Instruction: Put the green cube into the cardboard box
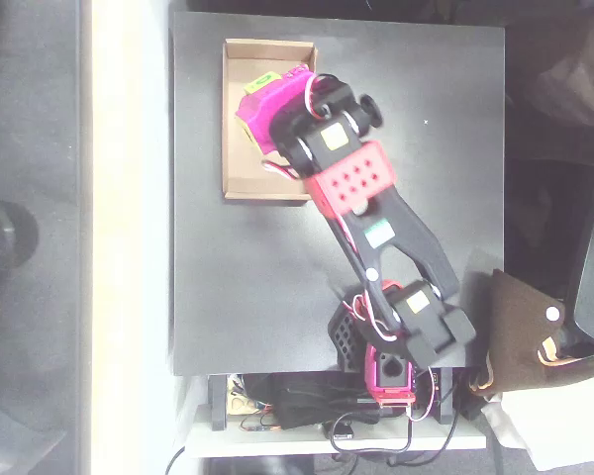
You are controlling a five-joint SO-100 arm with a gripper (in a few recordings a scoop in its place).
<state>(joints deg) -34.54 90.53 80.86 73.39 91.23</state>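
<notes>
cardboard box (pixel 240 119), long axis vertical

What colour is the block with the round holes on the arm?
Red, seen best in the overhead view: the perforated block sits mid-arm, just right of the cardboard box.

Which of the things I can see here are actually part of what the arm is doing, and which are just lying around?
Part of the job:
- cardboard box
- green cube, a small bit showing at the magenta gripper, over the box

Just lying about:
- brown pouch beside the black table
- tangle of cables below the table edge
</notes>
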